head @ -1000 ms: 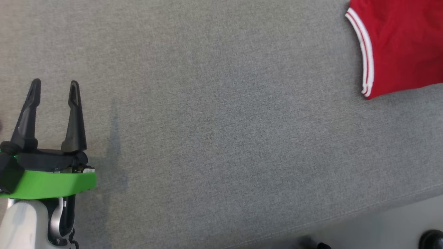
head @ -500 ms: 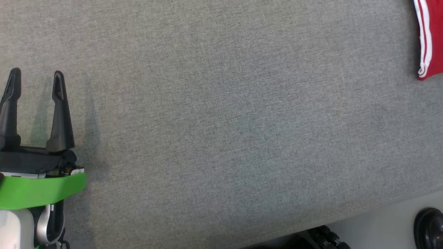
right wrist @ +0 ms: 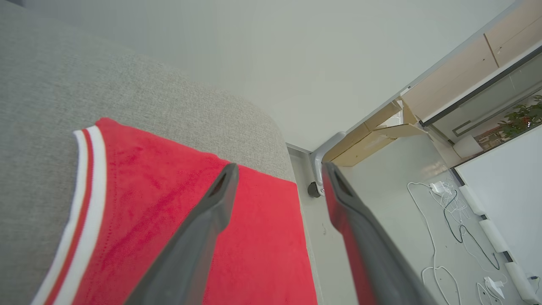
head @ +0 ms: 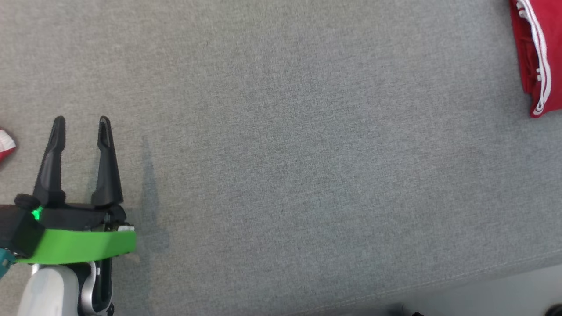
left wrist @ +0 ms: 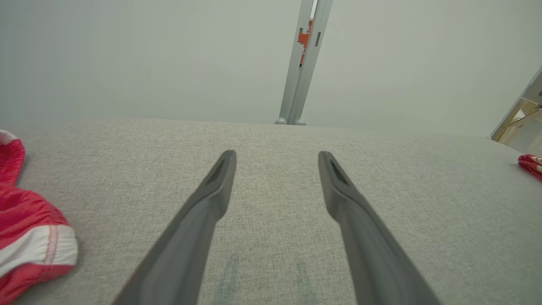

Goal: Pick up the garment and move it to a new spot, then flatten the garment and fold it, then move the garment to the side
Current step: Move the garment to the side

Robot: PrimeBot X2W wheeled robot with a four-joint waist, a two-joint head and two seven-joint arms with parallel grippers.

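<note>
Dark fingers of the right gripper (right wrist: 280, 167) are seen spread apart in the right wrist view, with nothing clamped between them. The red garment (right wrist: 169, 203) (white stripes along one edge) is laid flat beneath them at the rounded end of the grey cushion (right wrist: 51, 84). The left gripper (head: 81, 120) is likewise held wide open and empty above bare grey fabric. A second red and white cloth (left wrist: 25, 245) is seen near its left side, and the garment lies well apart at the far right.
</note>
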